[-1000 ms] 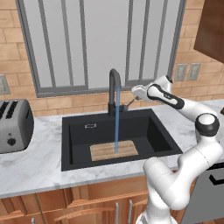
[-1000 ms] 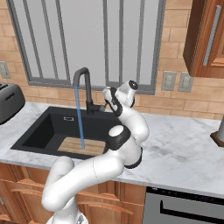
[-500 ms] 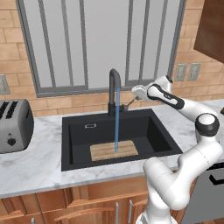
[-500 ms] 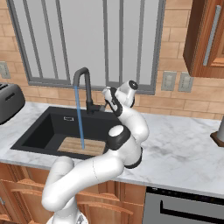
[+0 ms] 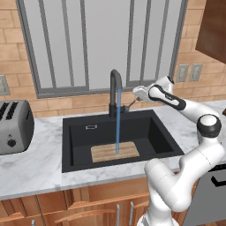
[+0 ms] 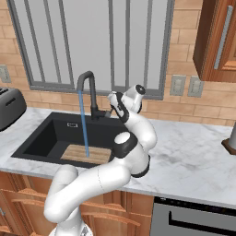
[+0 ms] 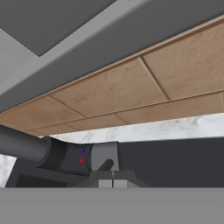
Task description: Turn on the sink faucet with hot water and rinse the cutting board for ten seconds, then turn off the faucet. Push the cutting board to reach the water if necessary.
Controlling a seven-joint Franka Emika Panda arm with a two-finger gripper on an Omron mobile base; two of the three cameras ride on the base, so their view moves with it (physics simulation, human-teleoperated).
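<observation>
The black gooseneck sink faucet [image 5: 115, 90] [image 6: 88, 85] stands behind the black sink [image 5: 76, 132] [image 6: 44, 133]. A thin blue stream of water [image 5: 118, 126] [image 6: 85, 131] falls from the spout onto the light-wood cutting board [image 5: 114, 152] [image 6: 87, 154], which lies flat on the basin floor. My gripper [image 5: 133, 101] [image 6: 112, 109] is shut, its tips at the small grey lever [image 5: 128, 106] [image 7: 104, 158] on the faucet's right side. In the hand view the shut fingertips [image 7: 106, 180] sit just under that lever, with the faucet's dark base [image 7: 39, 151] to the left.
A grey toaster [image 5: 13, 126] [image 6: 9, 108] stands on the marble counter [image 5: 35, 163] left of the sink. Brick wall, window and outlets [image 5: 189, 73] lie behind. A wooden cabinet [image 6: 216, 41] hangs at the upper right. A dark object [image 6: 230, 138] sits at the counter's far right.
</observation>
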